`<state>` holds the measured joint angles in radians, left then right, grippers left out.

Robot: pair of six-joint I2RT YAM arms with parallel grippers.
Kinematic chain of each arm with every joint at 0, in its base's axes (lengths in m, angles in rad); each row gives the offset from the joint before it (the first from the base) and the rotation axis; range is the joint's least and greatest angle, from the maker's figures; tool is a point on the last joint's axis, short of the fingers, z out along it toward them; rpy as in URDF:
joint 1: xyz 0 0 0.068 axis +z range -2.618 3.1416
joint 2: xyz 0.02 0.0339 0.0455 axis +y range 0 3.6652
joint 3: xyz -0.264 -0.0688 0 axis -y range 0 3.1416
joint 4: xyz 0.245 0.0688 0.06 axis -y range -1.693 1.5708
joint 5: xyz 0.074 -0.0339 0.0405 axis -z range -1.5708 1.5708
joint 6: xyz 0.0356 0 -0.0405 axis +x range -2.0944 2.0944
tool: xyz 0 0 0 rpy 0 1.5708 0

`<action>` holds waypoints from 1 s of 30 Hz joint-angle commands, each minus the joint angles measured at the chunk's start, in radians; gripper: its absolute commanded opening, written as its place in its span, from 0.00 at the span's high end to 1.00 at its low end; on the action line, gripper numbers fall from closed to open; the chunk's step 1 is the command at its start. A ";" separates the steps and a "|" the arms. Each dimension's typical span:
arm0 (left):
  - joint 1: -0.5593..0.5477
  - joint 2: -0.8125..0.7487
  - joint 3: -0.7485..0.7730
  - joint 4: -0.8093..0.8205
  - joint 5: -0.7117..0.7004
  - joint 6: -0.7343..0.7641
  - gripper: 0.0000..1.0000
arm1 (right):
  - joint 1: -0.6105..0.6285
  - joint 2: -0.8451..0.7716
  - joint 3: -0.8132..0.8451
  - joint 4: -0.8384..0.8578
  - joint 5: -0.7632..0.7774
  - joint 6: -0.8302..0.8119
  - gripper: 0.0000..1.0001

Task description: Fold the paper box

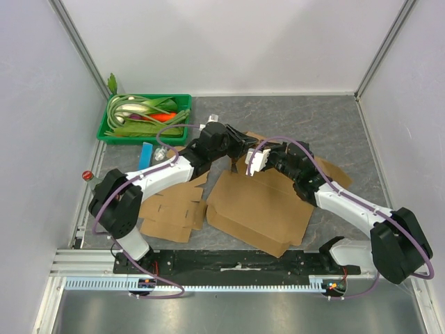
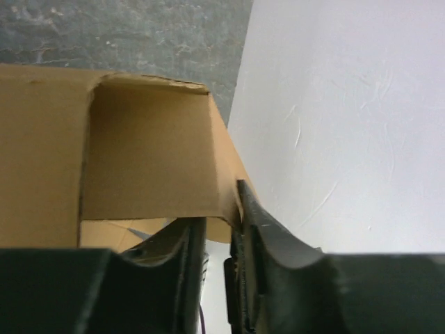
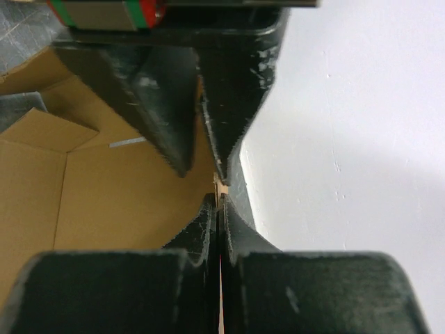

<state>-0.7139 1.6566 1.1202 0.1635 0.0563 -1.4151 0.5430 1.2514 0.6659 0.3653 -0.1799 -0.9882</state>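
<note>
Nearest us, the paper box (image 1: 257, 205) stands partly folded on the grey worktop (image 1: 334, 132), at the centre of the top view. A flat cardboard blank (image 1: 174, 209) sits just left of it. At the box's far edge a flap stands raised, and we see both arms meeting on it. The right gripper (image 3: 219, 209) has its jaws together on the flap's thin edge. The left gripper (image 2: 219, 226) straddles the same flap, jaws partly apart; whether they pinch it, we cannot tell. Farther back, upper left, sits a green tray (image 1: 118, 139) of greens.
</note>
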 commanded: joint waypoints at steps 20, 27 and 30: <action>-0.050 0.029 -0.149 0.380 -0.286 0.035 0.96 | 0.005 -0.254 0.454 -0.895 0.219 1.555 0.02; -0.055 0.012 -0.203 0.441 -0.285 -0.028 0.98 | 0.005 -0.420 0.061 -0.524 0.236 2.305 0.02; -0.053 0.015 -0.218 0.452 -0.271 -0.042 0.98 | 0.005 -0.546 -0.156 -0.303 0.353 2.459 0.07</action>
<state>-0.7650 1.6756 0.9257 0.5552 -0.1799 -1.4300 0.5465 0.8150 0.7357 -0.2058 0.0490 1.0492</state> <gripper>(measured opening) 0.034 0.972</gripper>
